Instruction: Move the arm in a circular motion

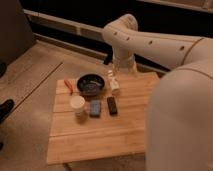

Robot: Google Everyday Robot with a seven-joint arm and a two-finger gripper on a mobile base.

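The arm (150,45) bends high over the table (100,135), probably sweeping; its gripper (114,82) hangs near the bowl (91,84), grip state unclear
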